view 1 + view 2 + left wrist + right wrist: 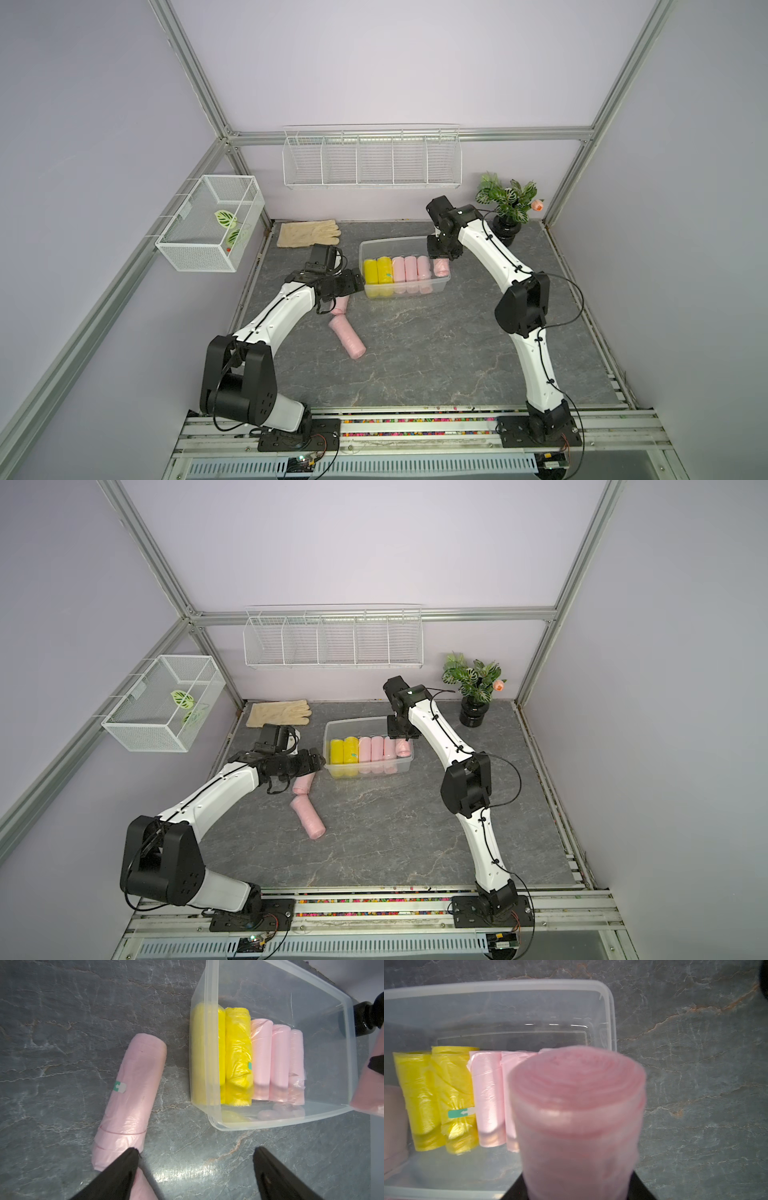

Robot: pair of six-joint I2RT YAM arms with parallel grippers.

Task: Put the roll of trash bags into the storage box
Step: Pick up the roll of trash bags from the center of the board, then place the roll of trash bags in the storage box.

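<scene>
The storage box (390,242) (357,720) is a clear tub in the middle of the table. Two yellow rolls (377,272) and three pink rolls (411,272) lie side by side in it. My right gripper (577,1186) is shut on a pink roll of trash bags (577,1105) (441,268), held end-down over the box's right end beside the pink row. My left gripper (195,1149) (357,282) stands open just left of the box (209,1064), with only bare table between its fingers. A pink roll (133,1093) lies on the table beside one fingertip.
A second loose pink roll (347,336) lies nearer the front. A beige glove (309,233) lies at the back left. A potted plant (509,208) stands at the back right. A wire basket (210,222) hangs on the left frame and a wire rack (372,160) on the back wall.
</scene>
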